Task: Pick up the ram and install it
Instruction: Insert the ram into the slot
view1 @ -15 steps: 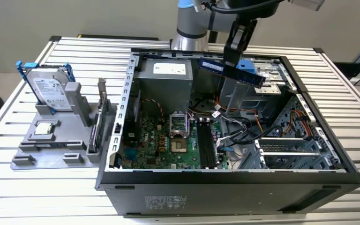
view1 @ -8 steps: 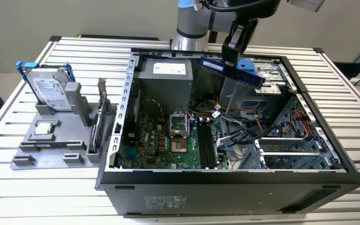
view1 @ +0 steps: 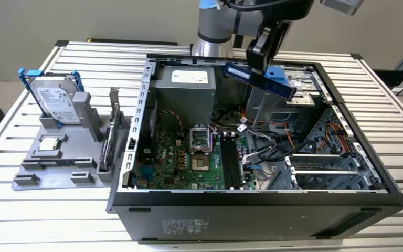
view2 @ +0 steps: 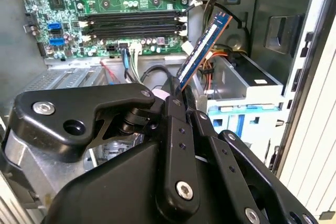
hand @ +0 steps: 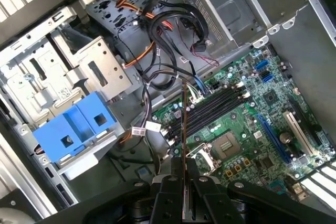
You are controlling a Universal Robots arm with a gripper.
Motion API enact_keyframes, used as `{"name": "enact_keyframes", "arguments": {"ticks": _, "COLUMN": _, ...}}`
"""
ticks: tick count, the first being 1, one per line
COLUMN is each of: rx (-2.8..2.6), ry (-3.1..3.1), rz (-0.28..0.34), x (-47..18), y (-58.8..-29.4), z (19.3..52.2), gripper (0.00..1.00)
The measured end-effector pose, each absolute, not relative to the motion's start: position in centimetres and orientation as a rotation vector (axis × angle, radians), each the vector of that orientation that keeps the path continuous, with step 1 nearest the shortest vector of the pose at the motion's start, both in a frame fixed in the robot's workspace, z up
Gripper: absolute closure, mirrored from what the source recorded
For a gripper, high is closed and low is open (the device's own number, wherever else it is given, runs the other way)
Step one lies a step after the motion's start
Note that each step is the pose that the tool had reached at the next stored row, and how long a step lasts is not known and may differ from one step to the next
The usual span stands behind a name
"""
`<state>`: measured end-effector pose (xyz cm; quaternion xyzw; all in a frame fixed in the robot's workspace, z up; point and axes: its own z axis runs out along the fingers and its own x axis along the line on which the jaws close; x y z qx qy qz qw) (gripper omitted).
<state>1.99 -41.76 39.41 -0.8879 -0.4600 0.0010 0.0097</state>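
My gripper hangs over the back of the open computer case, shut on the ram, a long blue stick with a white label, held tilted above the case interior. The second wrist view shows the ram sticking out from between my black fingers. In the first wrist view the ram appears edge-on, clamped in my gripper. The black memory slots lie on the green motherboard below, apart from the ram, and show in both wrist views.
A grey fixture plate at the exterior view's left carries a silver hard drive in a blue frame, an upright expansion card and a processor. Inside the case are cables, a power supply and a blue drive caddy.
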Motion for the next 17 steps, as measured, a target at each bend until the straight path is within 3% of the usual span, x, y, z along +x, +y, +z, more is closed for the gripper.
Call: {"name": "enact_keyframes", "arguments": {"ticks": 17, "rx": -2.861, "ry": -1.249, "rz": 0.001, "x": 1.99, "y": -41.76, "z": 39.41, "gripper": 1.00}}
